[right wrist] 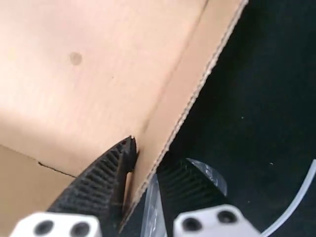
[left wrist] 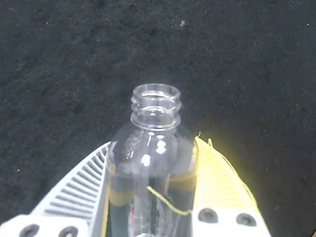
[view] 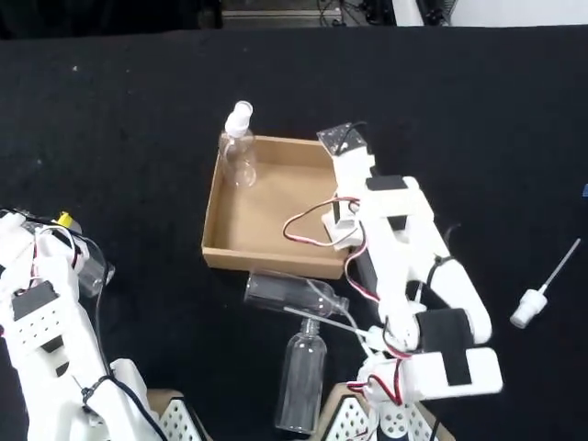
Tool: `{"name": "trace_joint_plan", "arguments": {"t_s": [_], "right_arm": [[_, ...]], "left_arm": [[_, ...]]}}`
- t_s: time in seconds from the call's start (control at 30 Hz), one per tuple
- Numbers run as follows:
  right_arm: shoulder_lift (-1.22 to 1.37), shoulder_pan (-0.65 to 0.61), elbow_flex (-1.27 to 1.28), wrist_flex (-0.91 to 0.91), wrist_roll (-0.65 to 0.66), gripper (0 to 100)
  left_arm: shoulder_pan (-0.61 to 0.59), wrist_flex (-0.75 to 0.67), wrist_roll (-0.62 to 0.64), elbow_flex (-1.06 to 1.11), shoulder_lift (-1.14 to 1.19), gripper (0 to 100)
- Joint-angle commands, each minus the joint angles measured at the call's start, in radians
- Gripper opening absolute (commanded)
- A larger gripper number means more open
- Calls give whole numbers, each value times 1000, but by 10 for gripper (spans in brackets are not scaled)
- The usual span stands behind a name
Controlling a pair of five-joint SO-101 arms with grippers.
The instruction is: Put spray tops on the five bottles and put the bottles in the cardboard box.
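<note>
The open cardboard box [view: 262, 216] lies mid-table, and one clear bottle with a white spray top [view: 240, 145] stands in its far left corner. My right gripper [view: 353, 260] [right wrist: 150, 158] sits at the box's near right corner. One black finger is inside the wall [right wrist: 173, 106], the other outside, shut on it. At the near left, my left gripper [view: 84, 264] [left wrist: 153, 148] is shut on a clear bottle [left wrist: 150, 173] whose neck is bare. Two more topless bottles lie in front of the box, one crosswise [view: 292, 291] and one lengthwise [view: 301, 372].
A loose spray top with its long tube [view: 535, 299] lies on the black cloth at the right. A thin white tube [view: 323, 319] lies between the two lying bottles, close to the right arm's base. Open cloth spreads to the left and behind the box.
</note>
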Motion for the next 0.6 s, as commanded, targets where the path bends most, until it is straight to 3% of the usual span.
{"name": "trace_joint_plan", "arguments": {"t_s": [0.0,0.13,0.37,0.57], "right_arm": [[-73,-12,-1,12,29,10],[-71,-11,1,14,41,10],[-70,46,-1,-20,173,10],[-68,63,4,-52,176,10]], "left_arm": [[-4,-21,9,-48,-28,29],[-4,-21,9,-48,-26,29],[-4,-21,9,-48,-25,29],[-4,-21,9,-48,-23,29]]}}
